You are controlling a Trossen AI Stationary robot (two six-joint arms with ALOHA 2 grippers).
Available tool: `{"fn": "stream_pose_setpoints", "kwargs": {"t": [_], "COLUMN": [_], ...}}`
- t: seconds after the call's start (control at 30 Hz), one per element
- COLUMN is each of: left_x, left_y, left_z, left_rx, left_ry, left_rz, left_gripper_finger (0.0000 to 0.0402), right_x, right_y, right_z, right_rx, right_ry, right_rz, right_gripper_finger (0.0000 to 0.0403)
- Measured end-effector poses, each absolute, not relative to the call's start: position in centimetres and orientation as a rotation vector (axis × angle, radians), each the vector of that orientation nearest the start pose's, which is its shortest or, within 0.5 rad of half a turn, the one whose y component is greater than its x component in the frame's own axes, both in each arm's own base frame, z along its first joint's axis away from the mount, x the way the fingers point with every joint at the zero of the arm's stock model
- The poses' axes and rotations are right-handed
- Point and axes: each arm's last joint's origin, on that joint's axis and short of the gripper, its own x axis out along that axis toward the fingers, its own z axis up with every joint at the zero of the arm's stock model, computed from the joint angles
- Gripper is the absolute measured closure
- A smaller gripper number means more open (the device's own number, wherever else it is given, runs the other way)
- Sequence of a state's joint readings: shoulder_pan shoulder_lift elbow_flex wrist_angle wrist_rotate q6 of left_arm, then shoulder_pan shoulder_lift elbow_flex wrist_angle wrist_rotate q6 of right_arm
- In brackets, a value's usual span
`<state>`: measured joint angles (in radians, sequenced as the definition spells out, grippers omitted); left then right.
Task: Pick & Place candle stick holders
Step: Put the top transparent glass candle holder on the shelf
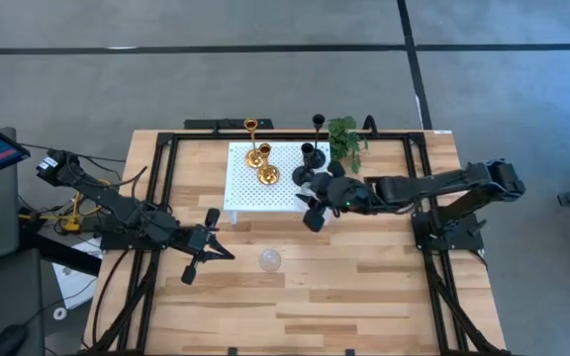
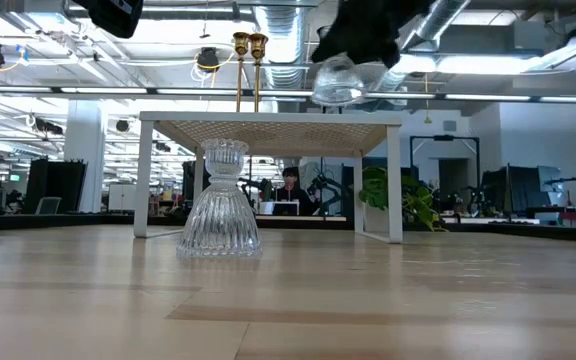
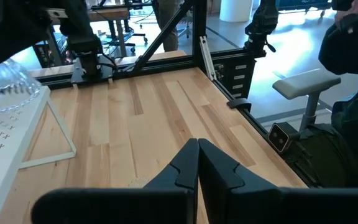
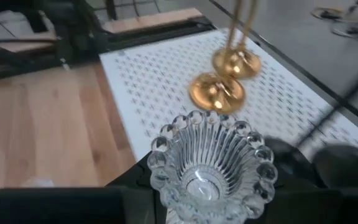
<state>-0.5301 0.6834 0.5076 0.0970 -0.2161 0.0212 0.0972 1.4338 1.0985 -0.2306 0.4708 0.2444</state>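
- Overhead, the right claw [image 1: 314, 205] pinches a ribbed, bead-rimmed clear glass holder [image 4: 209, 163] above the white perforated stand [image 1: 250, 193]; two gold holders [image 1: 262, 163] stand at its 10 o'clock
- left claw [image 1: 209, 244] pressed together over the wooden tabletop [image 1: 364, 287]; second glass holder [image 1: 269, 259] at its 3 o'clock

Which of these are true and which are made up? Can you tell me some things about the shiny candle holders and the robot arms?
1. Two gold holders stand on the white stand. True.
2. The right gripper holds a black holder. False: it is shut on a clear glass holder above the white stand.
3. A second glass holder stands on the wooden table in front of the stand. True.
4. The left gripper holds a gold holder. False: it is shut and holds nothing.
5. The green plant sits at the front edge of the table. False: it is at the back, beside the black holders.
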Motion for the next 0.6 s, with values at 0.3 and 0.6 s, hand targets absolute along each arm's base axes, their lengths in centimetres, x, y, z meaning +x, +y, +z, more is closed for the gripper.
{"fn": "stream_pose_setpoints", "kwargs": {"t": [0.3, 0.6], "left_x": [14.4, 14.4], "left_y": [-7.7, -7.7], "left_z": [27.9, 27.9], "left_rx": [0.051, 0.05], "left_ry": [0.072, 0.07], "left_rz": [-0.314, -0.315], "left_gripper_finger": [0.0395, 0.0392], "right_x": [33.2, 34.3], "right_y": [-0.9, -2.1], "right_z": [28.4, 26.8], "right_rx": [0.137, 0.162], "right_ry": [0.455, 0.48], "right_rz": [-0.371, -0.349], "right_gripper_finger": [0.0288, 0.0288]}}
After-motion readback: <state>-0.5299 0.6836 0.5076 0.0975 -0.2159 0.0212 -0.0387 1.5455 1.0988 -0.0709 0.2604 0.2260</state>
